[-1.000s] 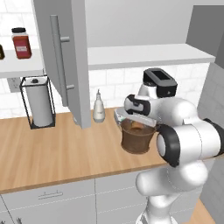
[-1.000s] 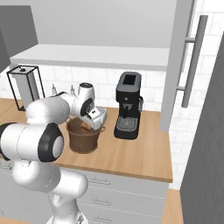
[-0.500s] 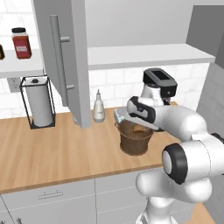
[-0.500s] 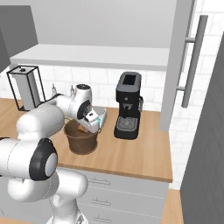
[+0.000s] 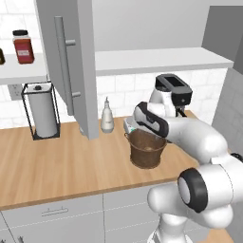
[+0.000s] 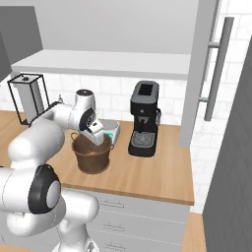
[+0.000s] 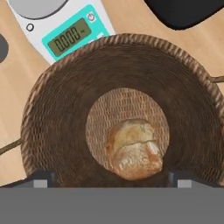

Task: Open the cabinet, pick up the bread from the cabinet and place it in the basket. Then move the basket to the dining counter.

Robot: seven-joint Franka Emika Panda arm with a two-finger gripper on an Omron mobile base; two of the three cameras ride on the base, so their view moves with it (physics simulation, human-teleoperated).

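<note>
The dark brown woven basket stands on the wooden counter in front of the coffee machine. In the hand view the golden-brown bread lies on the bottom of the basket, touched by nothing. My gripper hangs open just above the basket's rim, its fingertips spread wide on either side of the bread. The light grey cabinet has its door swung open, and a black-lidded jar stands on its shelf. The dining counter is out of view.
A black coffee machine stands right behind the basket. A white kitchen scale lies against it. A soap bottle and a paper towel holder stand to the left. Another open door hangs at the right.
My elbow has swung outward and the hand has shifted slightly over the basket. The basket and the bread have moved slightly.
</note>
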